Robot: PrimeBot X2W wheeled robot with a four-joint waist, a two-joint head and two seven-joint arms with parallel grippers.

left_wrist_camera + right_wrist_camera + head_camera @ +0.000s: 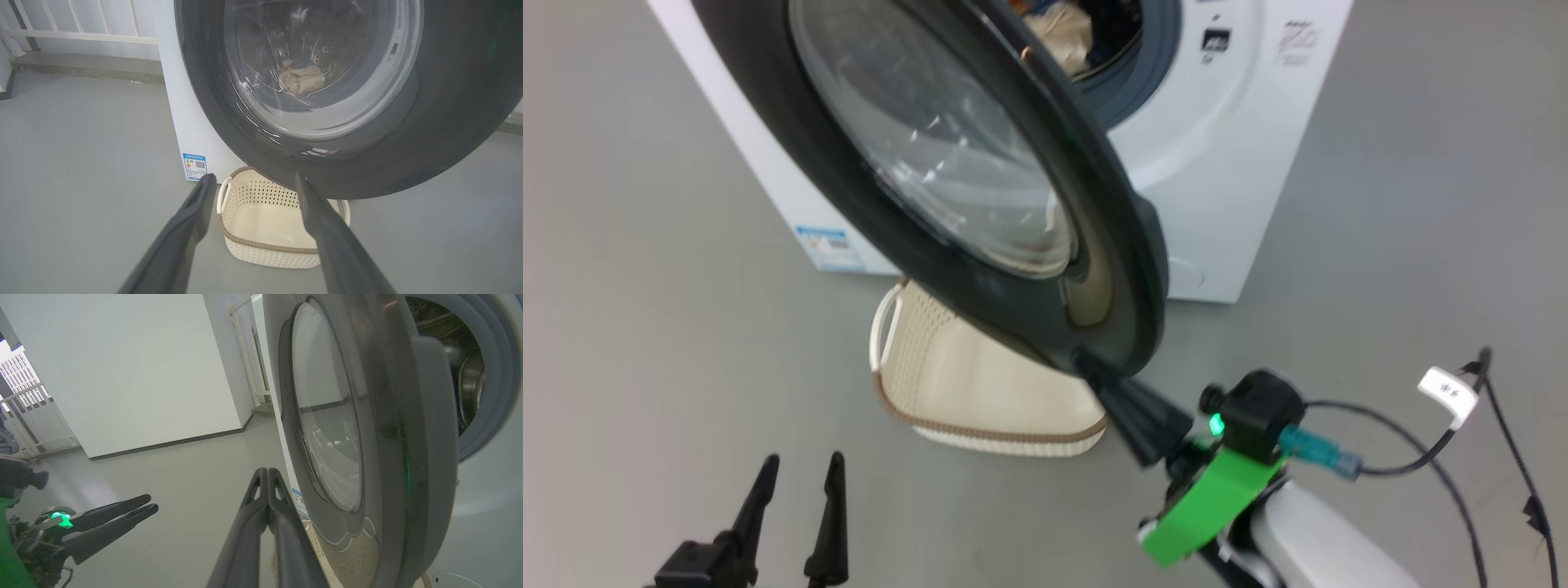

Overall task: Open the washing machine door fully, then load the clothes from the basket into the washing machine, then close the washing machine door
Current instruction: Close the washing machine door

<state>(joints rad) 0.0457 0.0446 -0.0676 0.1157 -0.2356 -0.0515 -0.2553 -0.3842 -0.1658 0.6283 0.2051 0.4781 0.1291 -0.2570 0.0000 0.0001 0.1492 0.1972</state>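
Note:
The washing machine door (pixel 1127 269) stands partly swung out from the white washing machine (pixel 1225 163). My right gripper (pixel 1086 361) is shut and empty, and its tips meet the door's lower rim. In the right wrist view they (pixel 267 471) lie beside the door's (pixel 367 437) outer face. At the lower left, my left gripper (pixel 800 467) is open and holds nothing. The basket (pixel 980 384) sits on the floor under the door, with nothing inside it (pixel 265 245). The clothes (pixel 1062 33) lie in the drum, and also show through the door glass (pixel 302 79).
Black cables (pixel 1421 457) with a white tag (pixel 1447 390) trail over the grey floor at the right. A white wall (pixel 122 375) and a white railing (pixel 81 36) stand behind the machine. A blue label (pixel 195 165) marks the machine's lower corner.

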